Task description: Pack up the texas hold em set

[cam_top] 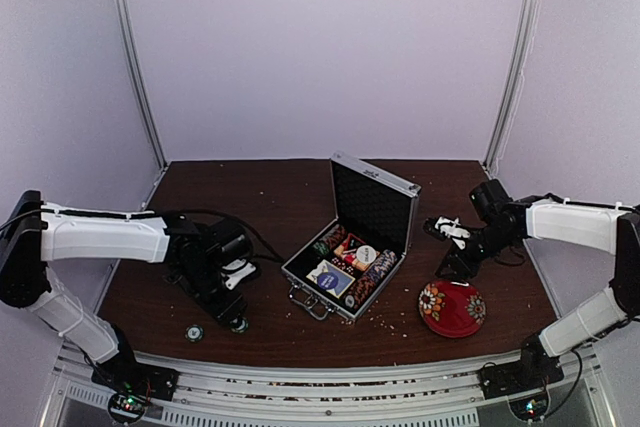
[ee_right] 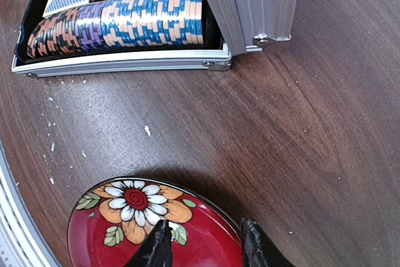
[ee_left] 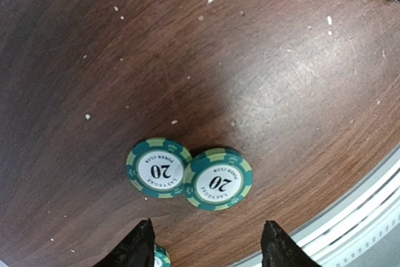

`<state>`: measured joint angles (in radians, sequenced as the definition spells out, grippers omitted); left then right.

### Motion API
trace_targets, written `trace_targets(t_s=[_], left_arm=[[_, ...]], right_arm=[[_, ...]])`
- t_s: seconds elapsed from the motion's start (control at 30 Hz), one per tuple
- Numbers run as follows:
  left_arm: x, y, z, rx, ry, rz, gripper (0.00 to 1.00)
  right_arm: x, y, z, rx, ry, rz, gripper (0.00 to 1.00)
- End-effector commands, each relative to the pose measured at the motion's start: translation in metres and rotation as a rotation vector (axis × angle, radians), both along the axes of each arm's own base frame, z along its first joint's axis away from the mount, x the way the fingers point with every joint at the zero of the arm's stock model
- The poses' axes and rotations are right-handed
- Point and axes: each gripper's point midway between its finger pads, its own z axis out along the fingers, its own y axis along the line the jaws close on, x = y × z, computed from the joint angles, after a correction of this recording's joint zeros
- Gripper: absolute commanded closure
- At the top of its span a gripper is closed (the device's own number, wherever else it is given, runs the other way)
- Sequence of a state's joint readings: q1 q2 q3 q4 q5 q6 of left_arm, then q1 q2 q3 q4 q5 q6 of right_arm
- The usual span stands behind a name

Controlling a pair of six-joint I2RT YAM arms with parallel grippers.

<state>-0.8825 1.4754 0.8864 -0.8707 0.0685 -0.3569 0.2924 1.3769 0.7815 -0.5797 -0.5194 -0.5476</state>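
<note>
The left arm (cam_top: pixel 105 237) is reaching low over the table (cam_top: pixel 270 197), its wrist bending down near the front edge. Under the left gripper (ee_left: pixel 207 226), one green chip (ee_left: pixel 157 168) (marked 20) is lying flat, touching a second green chip (ee_left: pixel 219 178), and a third chip (ee_left: pixel 161 258) is peeking out beside one finger. The pincer is standing wide apart, clasping nothing. The silver briefcase (cam_top: pixel 376 203) is sitting open mid-table, with the chip row (ee_right: pixel 125 20) and the blue card deck box (cam_top: pixel 330 275) lying inside. The right gripper (ee_right: pixel 205 224) is hovering above the red floral bowl (ee_right: pixel 119 214), its fingers parted and holding nothing.
</note>
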Motion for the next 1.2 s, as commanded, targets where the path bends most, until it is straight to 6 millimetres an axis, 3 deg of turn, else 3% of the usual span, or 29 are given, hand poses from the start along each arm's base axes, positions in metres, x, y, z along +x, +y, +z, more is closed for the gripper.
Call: trace_targets(t_s=[0.0, 0.33, 0.47, 0.7, 0.8, 0.97, 1.17], left_arm=[[0.009, -0.014, 0.01, -0.018, -0.073, -0.028, 0.4], [0.004, -0.029, -0.014, 0.038, -0.059, -0.091, 0.45], [0.006, -0.026, -0.023, 0.081, -0.053, -0.089, 0.51], [0.012, -0.021, -0.025, 0.131, -0.072, -0.072, 0.51], [0.017, -0.021, -0.023, 0.142, -0.092, -0.062, 0.5], [0.02, -0.025, -0.019, 0.138, -0.117, -0.05, 0.39], [0.024, -0.02, -0.018, 0.17, -0.134, -0.03, 0.36]], right_arm=[[0.004, 0.003, 0.003, -0.003, -0.012, 0.013, 0.62], [0.003, 0.002, -0.002, -0.011, 0.005, 0.012, 0.62], [0.003, 0.002, -0.004, -0.017, 0.012, 0.012, 0.62], [0.003, 0.002, -0.006, -0.02, 0.018, 0.014, 0.62], [0.003, 0.002, -0.006, -0.021, 0.02, 0.014, 0.62], [0.002, 0.002, -0.007, -0.022, 0.023, 0.015, 0.62], [0.002, 0.002, -0.006, -0.022, 0.018, 0.014, 0.62]])
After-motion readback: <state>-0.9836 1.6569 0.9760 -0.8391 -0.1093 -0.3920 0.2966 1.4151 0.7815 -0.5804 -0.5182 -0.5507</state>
